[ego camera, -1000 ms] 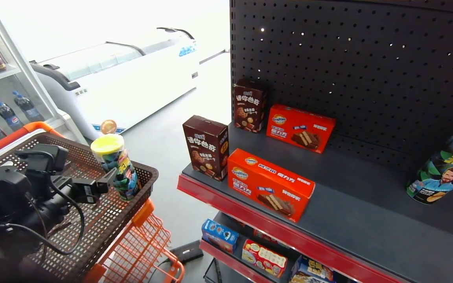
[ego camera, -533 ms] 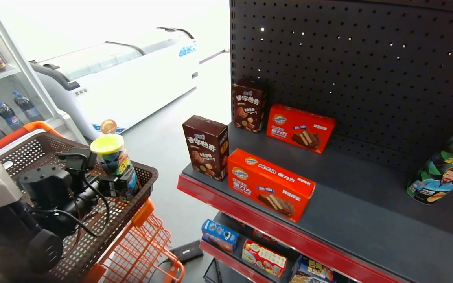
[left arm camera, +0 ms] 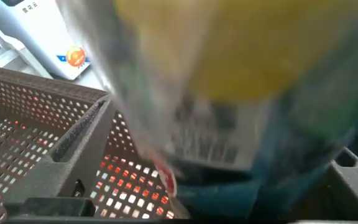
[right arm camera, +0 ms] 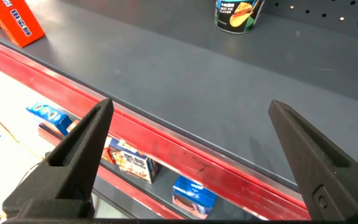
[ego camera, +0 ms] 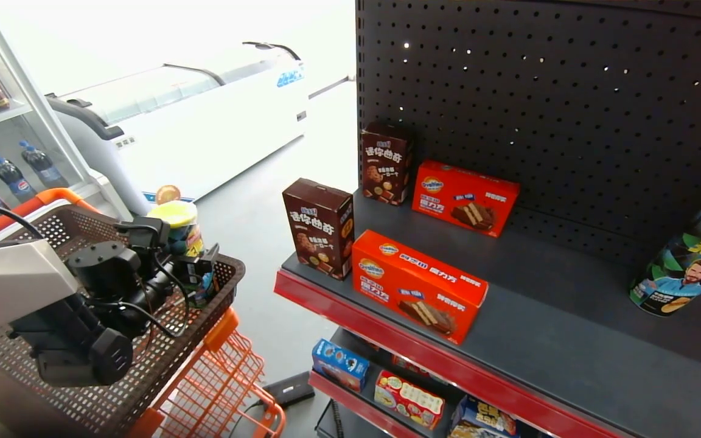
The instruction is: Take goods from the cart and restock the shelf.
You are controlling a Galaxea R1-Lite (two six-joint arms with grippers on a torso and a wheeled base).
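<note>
the dark shelf (ego camera: 569, 328) is filling the right side, its pegboard rising at the back and its red lip (ego camera: 399, 344) running along the near edge. a wide bare stretch is lying open between the orange boxes (ego camera: 417, 286) and the second can (ego camera: 688, 261) at the far right. the cart (ego camera: 143, 377) is standing on the left, apart from the shelf across open floor. my left arm is lying stretched over the brown basket toward its right rim (ego camera: 232, 267). my left gripper (ego camera: 189, 261) is open around the chip can (ego camera: 180, 220), which is sitting upright at the basket's right corner, yellow lid above the rim. my right gripper (right arm camera: 189, 106) is hovering with fingers spread wide, facing the bare shelf top and the red lip.
</note>
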